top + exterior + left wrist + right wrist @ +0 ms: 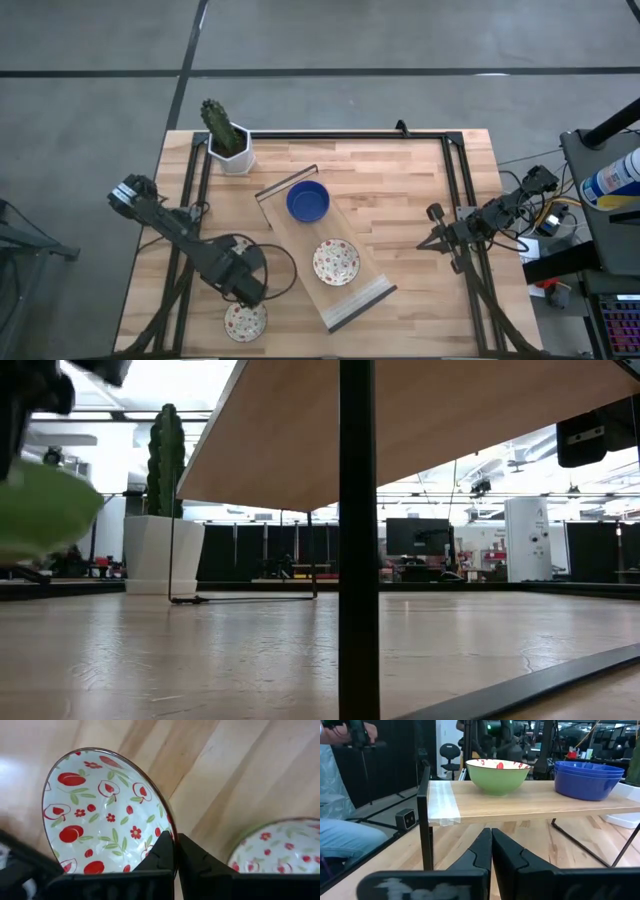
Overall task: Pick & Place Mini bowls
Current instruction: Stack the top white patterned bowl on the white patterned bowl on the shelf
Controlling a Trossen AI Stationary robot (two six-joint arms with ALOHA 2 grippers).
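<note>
Left gripper (pixel 247 297) at table's 7 o'clock, clamped on rim of floral bowl (pixel 245 321), lifted off wood per low view. At centre, raised shelf (pixel 362 297) w/ second floral bowl (pixel 336 262) at its 5 o'clock, blue bowl stack (pixel 308 201) at 11. Right gripper (pixel 431 241) at 3 o'clock, fingers together, nothing held. Looks like carry step; next needs swing toward shelf, level set-down beside other bowls.

The left arm reaches down over the bench's near-left part, its end effector (pixel 247 296) angled downward with fingers (pixel 162 852) pinched on the rim of a speckled bowl (pixel 102 815). The right arm waits at the right side, stretched low, its end effector (pixel 432 228) closed with fingers (pixel 485 851) pressed together.
</note>
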